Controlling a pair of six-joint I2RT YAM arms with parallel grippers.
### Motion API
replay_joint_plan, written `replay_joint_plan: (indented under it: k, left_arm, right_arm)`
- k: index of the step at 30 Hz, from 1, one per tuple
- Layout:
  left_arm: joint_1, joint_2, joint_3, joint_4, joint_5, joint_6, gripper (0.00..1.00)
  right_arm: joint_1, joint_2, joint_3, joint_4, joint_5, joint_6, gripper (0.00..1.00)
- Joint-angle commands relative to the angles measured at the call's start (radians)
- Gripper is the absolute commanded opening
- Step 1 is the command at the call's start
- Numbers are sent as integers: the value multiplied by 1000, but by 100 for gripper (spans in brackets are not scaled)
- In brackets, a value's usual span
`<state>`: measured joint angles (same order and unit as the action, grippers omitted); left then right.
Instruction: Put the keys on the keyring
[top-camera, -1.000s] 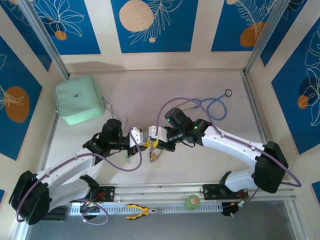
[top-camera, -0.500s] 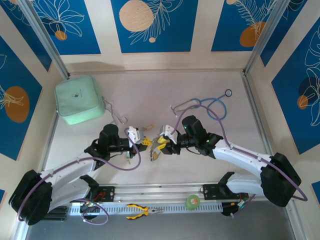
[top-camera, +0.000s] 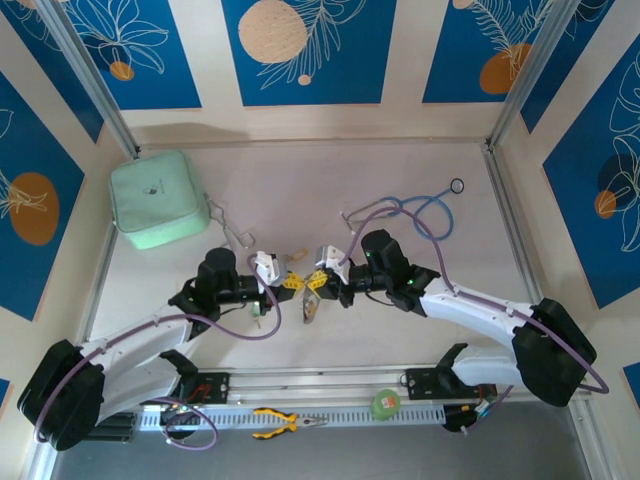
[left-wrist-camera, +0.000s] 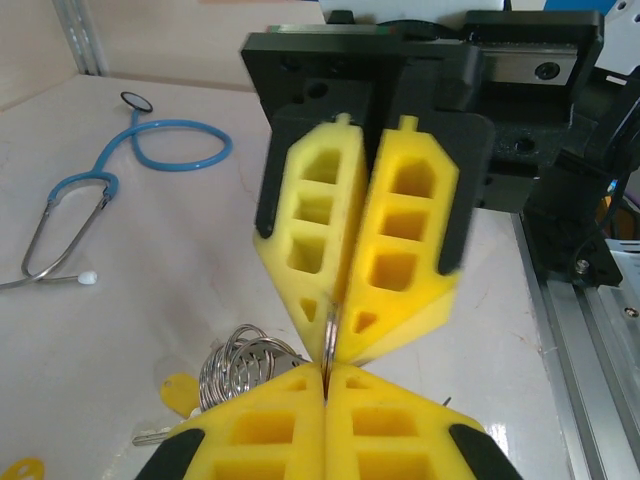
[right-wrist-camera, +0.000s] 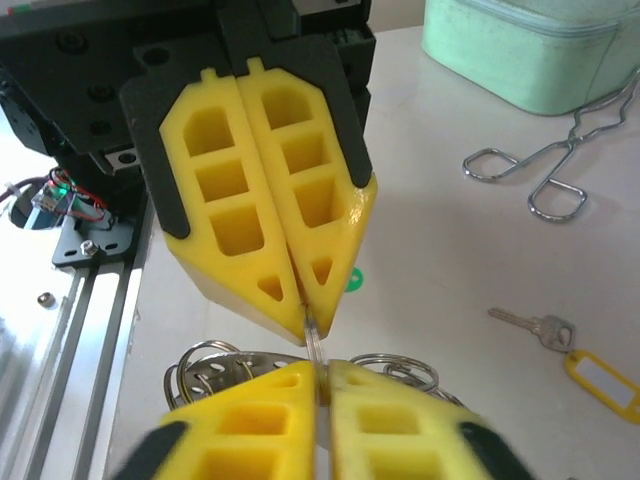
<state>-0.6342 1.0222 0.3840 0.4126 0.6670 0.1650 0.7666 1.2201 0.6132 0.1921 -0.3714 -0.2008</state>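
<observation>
my left gripper (left-wrist-camera: 325, 378) is pinched shut on the thin keyring (left-wrist-camera: 329, 335). my right gripper (right-wrist-camera: 320, 372) meets it tip to tip, closing on the same ring, whose coiled loops bunch beside the tips. past my right gripper, off to its right, a key (right-wrist-camera: 540, 328) with a yellow tag (right-wrist-camera: 603, 382) lies on the table (right-wrist-camera: 430, 260), forceps (right-wrist-camera: 540, 175) farther out.

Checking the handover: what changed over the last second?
The right claw drew back to the right, and is now closing on the keyring. The left claw kept its grip there; the stethoscope, forceps and green pouch stayed put.
</observation>
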Motion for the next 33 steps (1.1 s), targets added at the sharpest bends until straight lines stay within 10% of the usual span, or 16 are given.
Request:
replay_joint_plan:
  k: [1,7,16,33]
  left_arm:
    - [1,-10,0,23,11,8,0]
    - [2,-41,50,-140,-33,103,27]
    - [1,-67,131,-337,-35,229,30]
    - [1,-34,108,-203,20,162,23]
  right_arm:
    - [8,-2,15,12,-16,-4,0]
    - [38,-5,127,-264,76,-160,0]
    - [89,81,387,-736,217,-378,0]
    - [144,153,510,-775,245,-392,0]
